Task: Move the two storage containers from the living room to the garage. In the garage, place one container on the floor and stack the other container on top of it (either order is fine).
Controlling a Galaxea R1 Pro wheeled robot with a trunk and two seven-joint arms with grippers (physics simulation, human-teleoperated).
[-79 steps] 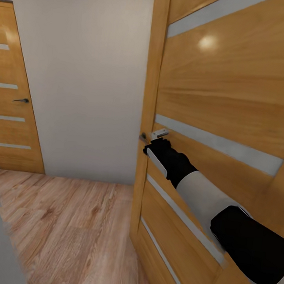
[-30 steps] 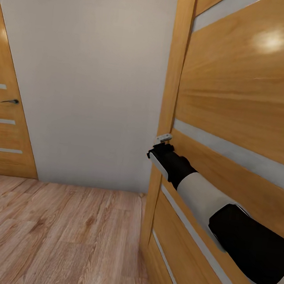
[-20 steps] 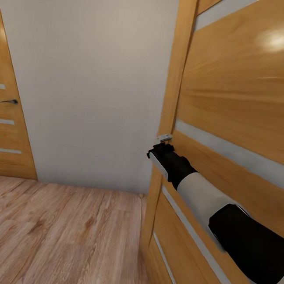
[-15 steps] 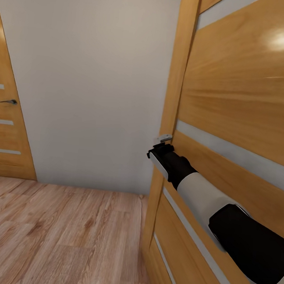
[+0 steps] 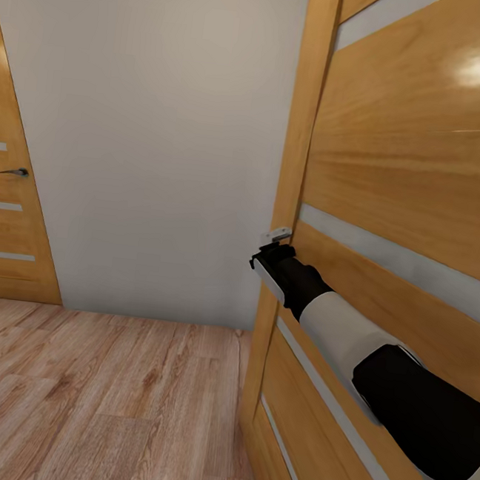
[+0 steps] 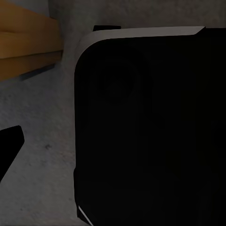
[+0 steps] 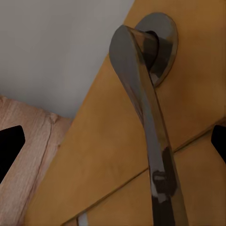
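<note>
A dark metal lever door handle (image 7: 143, 117), sprung from a round dark rosette on a honey-coloured wooden door with pale inlaid strips (image 5: 412, 170), lies straight ahead of the right gripper (image 5: 272, 238) in the right wrist view, its long axis running from the rosette back toward the camera and passing between the 2 black fingertips (image 7: 9, 150) that flank it. Those fingertips stand well apart at the edges of that view, touching nothing, so the gripper is wide open and empty. In the head view the black-and-white right arm (image 5: 348, 342) reaches to the door's edge, making it the arm placed for the handle. The left wrist view is mostly a black rounded housing (image 6: 146, 127) over grey mottled ground; whether the left gripper is open or closed cannot be told. Neither of the 2 orange-red storage bins is in sight here: around the robot are a plain pale wall (image 5: 155, 133), a light wood plank floor (image 5: 95, 402) and a second wooden door (image 5: 3, 220) at far left, likely a hallway on the way
</note>
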